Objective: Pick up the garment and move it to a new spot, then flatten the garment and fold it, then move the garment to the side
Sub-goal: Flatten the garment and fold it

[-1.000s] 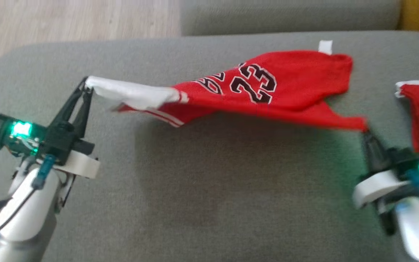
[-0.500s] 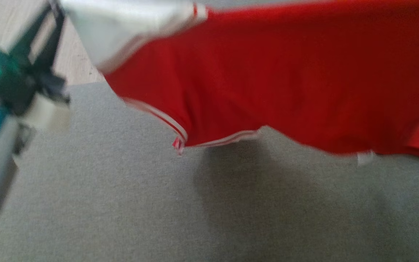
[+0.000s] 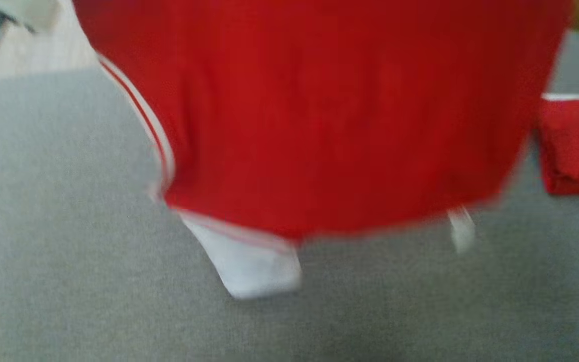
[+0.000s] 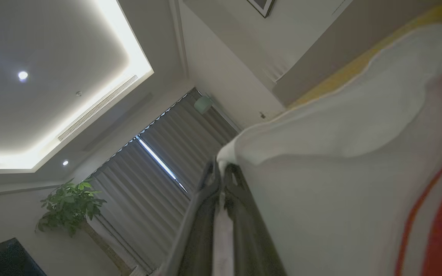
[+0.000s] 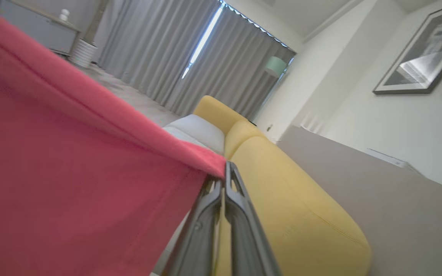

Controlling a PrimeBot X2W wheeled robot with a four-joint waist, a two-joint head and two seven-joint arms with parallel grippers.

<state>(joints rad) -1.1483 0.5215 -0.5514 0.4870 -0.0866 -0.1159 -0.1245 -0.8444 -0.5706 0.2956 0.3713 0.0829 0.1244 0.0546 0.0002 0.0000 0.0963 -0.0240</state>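
The left fingers (image 4: 217,177) pinch shut on the garment (image 3: 319,125) at its white corner, cloth spreading toward 2 o'clock. The right fingers (image 5: 229,173) clamp its red edge.

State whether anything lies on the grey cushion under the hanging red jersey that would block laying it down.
Nothing visible does. The grey cushion below the red jersey looks bare; another red garment lies off to the right, not under it. The jersey hides some cushion.
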